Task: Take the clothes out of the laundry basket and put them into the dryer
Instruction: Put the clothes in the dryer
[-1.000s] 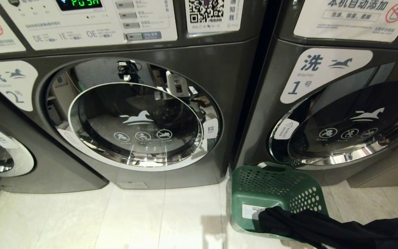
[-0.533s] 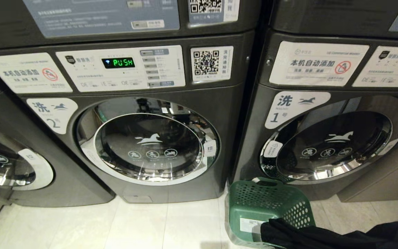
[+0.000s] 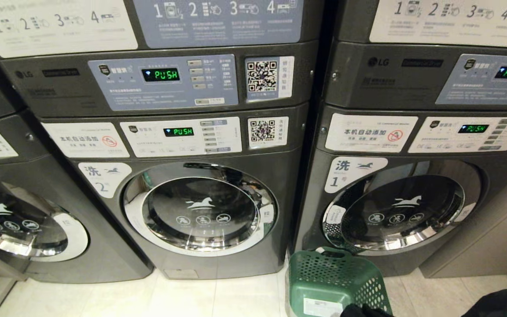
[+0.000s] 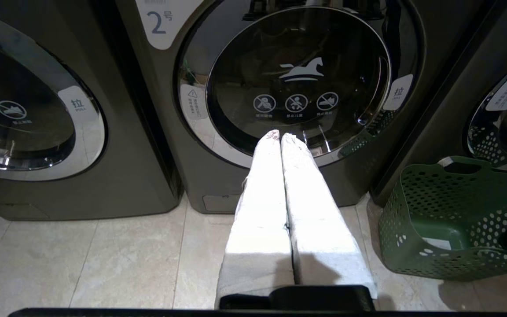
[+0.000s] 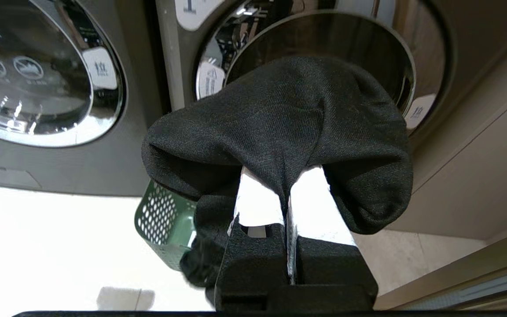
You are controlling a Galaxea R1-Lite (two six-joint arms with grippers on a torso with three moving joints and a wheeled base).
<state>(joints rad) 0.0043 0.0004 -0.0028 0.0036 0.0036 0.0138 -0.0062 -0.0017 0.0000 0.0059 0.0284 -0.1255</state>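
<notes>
Right gripper (image 5: 285, 185): pinched black garment (image 5: 280, 127) above green basket (image 5: 165, 215). Left gripper (image 4: 280, 136): fingers pressed together, empty.

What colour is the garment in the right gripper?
Black. The garment is draped over the right gripper, whose fingers are shut on it; it shows best in the right wrist view.

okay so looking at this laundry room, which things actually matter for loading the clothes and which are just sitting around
Part of the job: black garment clamped in the right gripper; green laundry basket on the floor; upper dryer.

Just there: left gripper, shut and empty; washer 2; washer 1; QR stickers.
</notes>
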